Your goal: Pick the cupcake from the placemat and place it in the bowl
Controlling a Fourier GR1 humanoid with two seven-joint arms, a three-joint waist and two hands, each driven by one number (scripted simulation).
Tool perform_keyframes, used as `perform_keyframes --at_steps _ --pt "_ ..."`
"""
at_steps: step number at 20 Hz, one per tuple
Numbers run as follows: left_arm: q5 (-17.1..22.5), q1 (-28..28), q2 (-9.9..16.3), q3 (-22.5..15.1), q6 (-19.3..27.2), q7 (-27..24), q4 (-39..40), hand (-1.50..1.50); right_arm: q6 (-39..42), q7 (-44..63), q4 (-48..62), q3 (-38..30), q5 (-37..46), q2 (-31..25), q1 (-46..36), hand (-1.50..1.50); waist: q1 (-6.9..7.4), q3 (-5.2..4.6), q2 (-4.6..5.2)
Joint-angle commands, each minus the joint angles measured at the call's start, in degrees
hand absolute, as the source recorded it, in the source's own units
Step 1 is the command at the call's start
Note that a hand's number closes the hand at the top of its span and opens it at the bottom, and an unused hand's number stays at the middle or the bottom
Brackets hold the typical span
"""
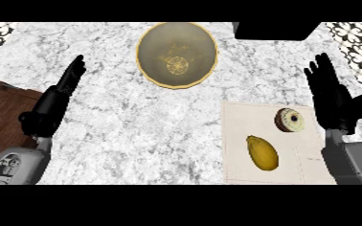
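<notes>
On the tabletop the bowl sits toward the far side, near the middle. The placemat lies at the near right, well apart from the bowl. On it the cupcake rests at the far right part, with a mango nearer and to its left. The left robot hand stands at the left edge, the right robot hand at the right, just beside the placemat.
</notes>
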Motion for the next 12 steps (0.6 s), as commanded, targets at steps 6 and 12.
perform_keyframes --at_steps 6,12 --pt "7.4 -4.8 -1.5 11.1 4.6 1.1 -1.2 0.0 9.8 -1.5 -8.7 10.6 1.9 4.7 -14.5 -1.5 3.13 1.51 -0.11" --pt "9.3 -1.6 -2.3 12.1 4.9 3.3 -2.1 0.0 -21.5 -7.7 -10.2 19.1 34.2 4.1 -2.7 -1.5 -0.35 1.47 -0.76"
